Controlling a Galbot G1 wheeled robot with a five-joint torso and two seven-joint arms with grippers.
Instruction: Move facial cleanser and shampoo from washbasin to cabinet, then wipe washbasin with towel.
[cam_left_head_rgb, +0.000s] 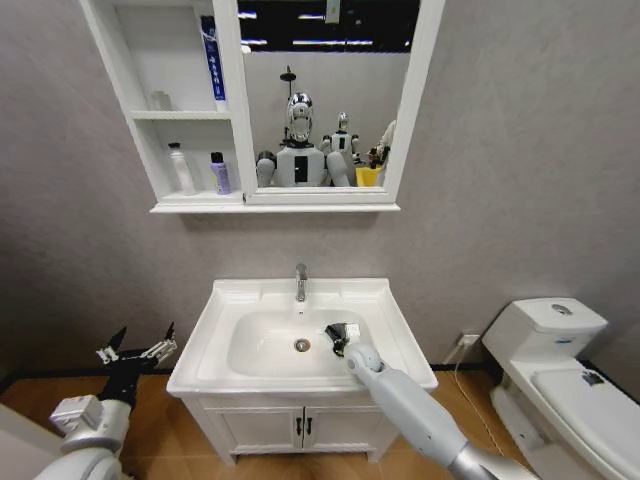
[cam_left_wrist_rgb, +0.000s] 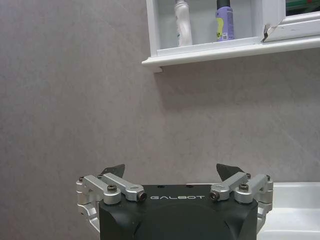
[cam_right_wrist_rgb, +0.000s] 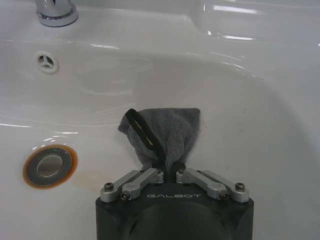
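Note:
The facial cleanser (cam_left_head_rgb: 180, 168), a slim white bottle, and the shampoo (cam_left_head_rgb: 219, 173), a small purple bottle with a black cap, stand side by side on the lower shelf of the cabinet (cam_left_head_rgb: 196, 202). They also appear as the facial cleanser (cam_left_wrist_rgb: 183, 23) and the shampoo (cam_left_wrist_rgb: 225, 21) in the left wrist view. My right gripper (cam_right_wrist_rgb: 169, 169) is shut on the towel (cam_right_wrist_rgb: 165, 132), a dark cloth pressed against the inner wall of the washbasin (cam_right_wrist_rgb: 260, 120). In the head view the right gripper (cam_left_head_rgb: 340, 340) sits in the bowl just right of the drain (cam_left_head_rgb: 302, 345). My left gripper (cam_left_head_rgb: 138, 350) hangs open left of the washbasin (cam_left_head_rgb: 215, 330).
A chrome tap (cam_left_head_rgb: 300, 282) stands at the back of the basin. A tall blue-and-white tube (cam_left_head_rgb: 212, 58) sits on the upper shelf. A white toilet (cam_left_head_rgb: 560, 370) is at the right. A two-door floor cupboard (cam_left_head_rgb: 300, 428) is under the basin.

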